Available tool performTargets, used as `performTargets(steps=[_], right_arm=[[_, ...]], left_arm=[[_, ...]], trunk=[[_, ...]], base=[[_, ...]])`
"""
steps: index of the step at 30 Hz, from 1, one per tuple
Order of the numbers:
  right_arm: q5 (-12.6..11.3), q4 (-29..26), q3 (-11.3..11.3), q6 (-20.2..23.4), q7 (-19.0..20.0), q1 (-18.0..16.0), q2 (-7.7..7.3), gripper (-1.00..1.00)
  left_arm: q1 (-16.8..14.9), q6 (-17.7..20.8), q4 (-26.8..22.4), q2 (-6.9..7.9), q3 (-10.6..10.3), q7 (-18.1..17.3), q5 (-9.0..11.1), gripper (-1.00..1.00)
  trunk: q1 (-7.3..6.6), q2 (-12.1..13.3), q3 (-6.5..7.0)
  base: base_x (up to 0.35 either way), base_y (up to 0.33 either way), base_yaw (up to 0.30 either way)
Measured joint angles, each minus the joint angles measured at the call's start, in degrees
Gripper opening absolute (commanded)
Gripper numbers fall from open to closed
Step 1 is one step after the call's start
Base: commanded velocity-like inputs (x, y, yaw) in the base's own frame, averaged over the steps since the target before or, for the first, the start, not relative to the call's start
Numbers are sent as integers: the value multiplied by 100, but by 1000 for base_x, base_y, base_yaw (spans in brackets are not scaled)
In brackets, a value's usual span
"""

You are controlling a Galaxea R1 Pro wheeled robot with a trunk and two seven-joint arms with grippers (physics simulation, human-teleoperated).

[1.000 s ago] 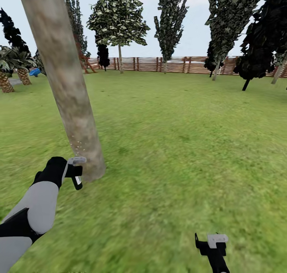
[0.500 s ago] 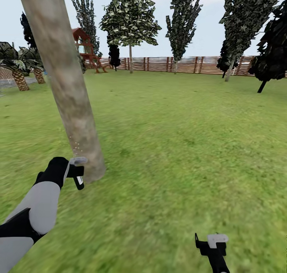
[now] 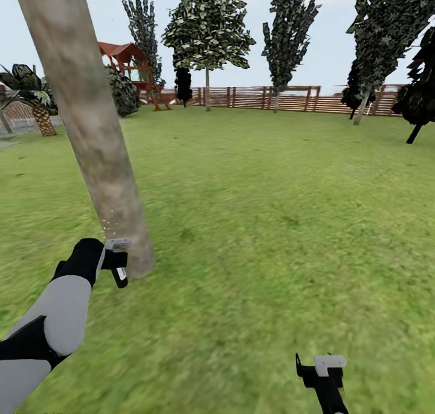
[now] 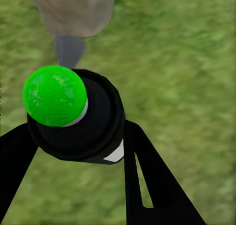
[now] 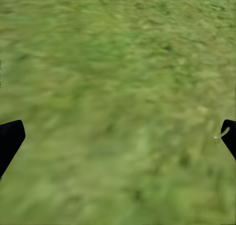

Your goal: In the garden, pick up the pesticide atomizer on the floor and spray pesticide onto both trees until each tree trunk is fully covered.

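The pesticide atomizer (image 3: 118, 263) is clamped between the left gripper's (image 3: 112, 262) fingers, just beside the tree trunk (image 3: 90, 124). Open lawn (image 3: 272, 221) is spread beyond the trunk to the fence (image 3: 290, 98). The right gripper's (image 3: 323, 372) fingers are held apart over grass.

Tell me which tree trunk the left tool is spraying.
The thick mottled grey-brown trunk beside the left tool, speckled with droplets; every other trunk stands far off by the fence.
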Motion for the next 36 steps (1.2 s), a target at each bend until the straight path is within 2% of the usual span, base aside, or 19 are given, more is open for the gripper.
performTargets(steps=[3,7,8,10,12,13,15,17,23,28,33,36], right_arm=[[0,3,0,0,0,0,-2,100],[0,3,0,0,0,0,4,100],[0,3,0,0,0,0,6,100],[0,3,0,0,0,0,6,100],[0,3,-1,0,0,0,6,100],[0,3,-1,0,0,0,5,100],[0,3,0,0,0,0,4,100],[0,3,0,0,1,1,6,100],[0,-4,-2,-4,1,1,-1,100],[0,-6,-5,-1,0,1,-2,100],[0,1,0,0,0,1,-2,100],[0,1,0,0,0,0,-2,100]], left_arm=[[0,5,-5,38,-5,-8,-15,-100],[4,18,-12,194,8,-16,-24,-100],[7,21,-9,192,-2,-17,6,-100],[-1,28,-2,102,-13,-16,34,-100],[-33,45,-9,-153,-11,-8,63,-100],[-47,39,-14,-213,-13,-2,27,-100],[-53,34,-17,-235,-9,-2,-2,-100],[-17,25,-17,-176,-28,-14,-32,-100],[-6,-9,-16,-256,-21,-9,1,-100],[-3,-5,-17,-170,-23,-15,-11,-100],[2,-3,-17,80,1,-21,-30,-100],[7,-9,-18,136,17,10,-35,-100]], trunk=[[0,0,0],[0,0,0],[0,0,0],[0,0,0],[0,0,0],[0,0,0],[0,0,0],[-1,0,0],[0,0,0],[0,0,0],[2,0,0],[2,0,0]], base=[[179,-241,276],[179,-241,277],[174,-241,277],[172,-241,272],[190,-233,262],[210,-218,256],[226,-204,249],[235,-195,26],[216,-205,2],[161,-234,0],[30,-269,33],[26,-259,218]])
